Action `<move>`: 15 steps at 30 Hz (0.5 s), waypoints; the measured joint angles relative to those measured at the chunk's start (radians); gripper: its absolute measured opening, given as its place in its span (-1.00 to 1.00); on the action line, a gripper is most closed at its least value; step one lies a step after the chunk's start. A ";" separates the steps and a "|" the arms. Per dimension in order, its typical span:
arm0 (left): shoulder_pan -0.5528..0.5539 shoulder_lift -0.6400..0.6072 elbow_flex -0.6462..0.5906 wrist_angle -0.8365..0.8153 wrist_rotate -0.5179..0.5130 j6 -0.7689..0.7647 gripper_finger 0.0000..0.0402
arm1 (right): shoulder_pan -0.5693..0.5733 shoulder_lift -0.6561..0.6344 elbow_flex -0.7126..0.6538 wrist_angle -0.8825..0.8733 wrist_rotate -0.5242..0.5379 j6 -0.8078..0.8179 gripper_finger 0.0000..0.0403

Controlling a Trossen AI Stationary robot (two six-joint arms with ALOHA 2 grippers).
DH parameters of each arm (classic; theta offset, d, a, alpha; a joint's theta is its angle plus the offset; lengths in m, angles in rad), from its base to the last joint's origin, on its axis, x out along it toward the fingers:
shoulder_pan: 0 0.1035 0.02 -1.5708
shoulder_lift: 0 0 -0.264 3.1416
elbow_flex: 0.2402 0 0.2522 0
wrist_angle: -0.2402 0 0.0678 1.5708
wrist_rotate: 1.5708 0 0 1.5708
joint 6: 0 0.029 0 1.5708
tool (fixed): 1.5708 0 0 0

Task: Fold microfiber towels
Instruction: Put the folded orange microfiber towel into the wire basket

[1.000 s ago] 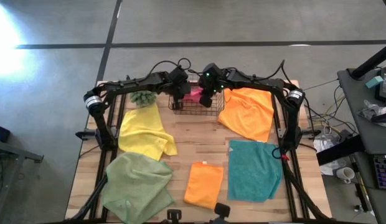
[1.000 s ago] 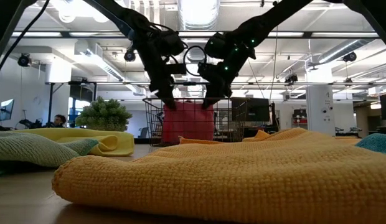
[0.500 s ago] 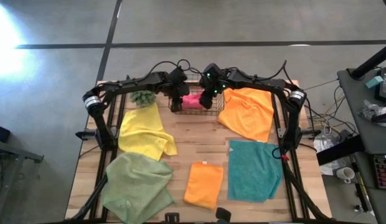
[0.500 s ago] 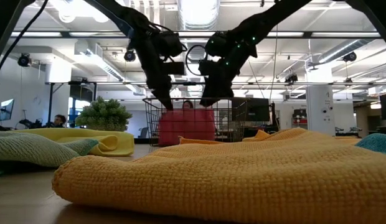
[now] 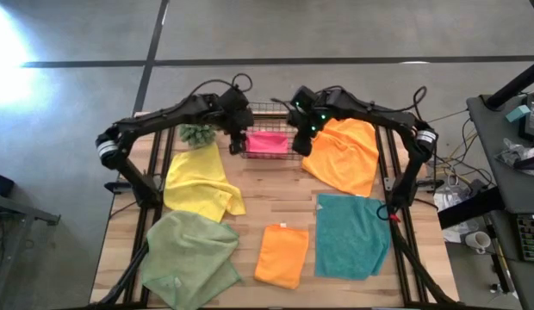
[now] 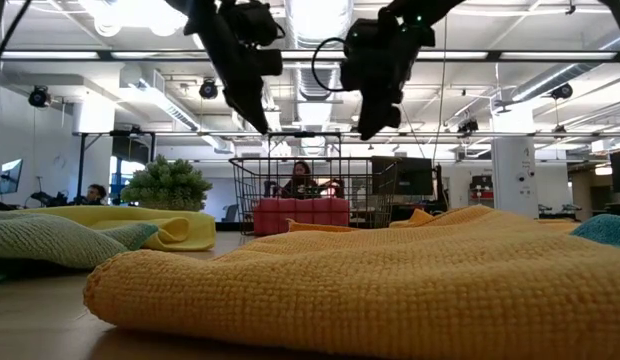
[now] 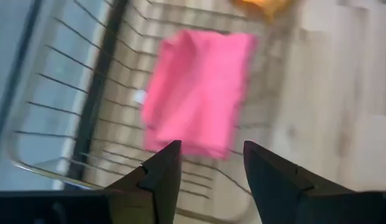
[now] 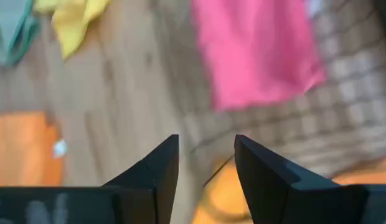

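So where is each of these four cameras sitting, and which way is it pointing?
High view: above the table, looking straight down; both arms, left gripper, right gripper, basket.
Low view: at tabletop height, looking level across an orange towel into the room; both arms hang in from above.
Left wrist view: on the left arm, looking down past its open fingers at the pink towel.
Right wrist view: on the right arm, open fingers in front.
All four share the pink towel in the basket.
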 joint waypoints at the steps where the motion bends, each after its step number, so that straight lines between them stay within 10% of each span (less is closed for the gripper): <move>1: -0.018 -0.012 -0.014 -0.002 0.003 -0.015 -0.22 | 0.013 -0.006 -0.006 -0.023 -0.006 0.001 -0.29; 15: -0.437 -0.053 -0.181 0.029 0.003 -0.163 -0.22 | 0.385 -0.060 -0.029 -0.096 0.018 0.204 -0.32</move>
